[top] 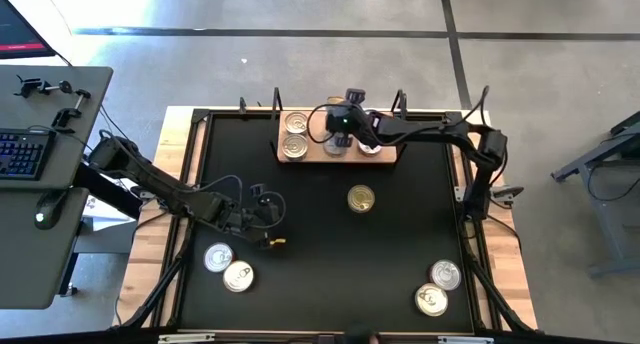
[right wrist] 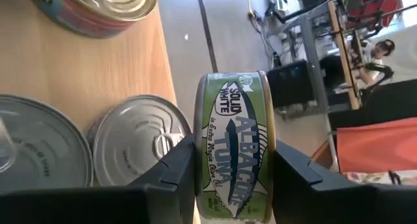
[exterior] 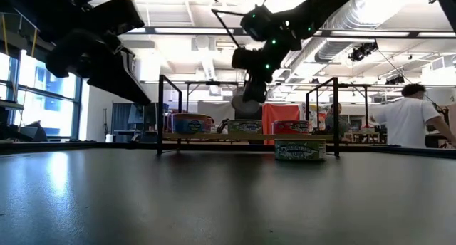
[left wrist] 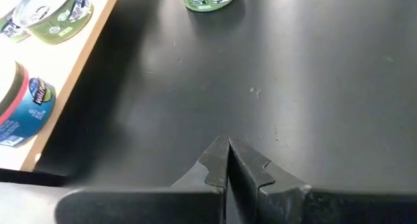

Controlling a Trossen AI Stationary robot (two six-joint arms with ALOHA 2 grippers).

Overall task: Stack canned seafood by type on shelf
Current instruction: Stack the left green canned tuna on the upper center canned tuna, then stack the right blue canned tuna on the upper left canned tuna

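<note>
A green tuna tin (right wrist: 233, 142) is gripped on edge by the right end effector (right wrist: 233, 165) above the shelf (top: 337, 156), presumably for stacking on matching tins there; the left end effector (left wrist: 228, 162) is kept clenched, empty, over the table (top: 330, 244).

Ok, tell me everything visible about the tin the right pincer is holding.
The tin is a flat round can with a green paper label reading solid white albacore tuna and a metal rim. It is turned on edge, clamped between the right pincer's dark fingers, above the light-wood shelf, beside two silver-lidded tins.
</note>
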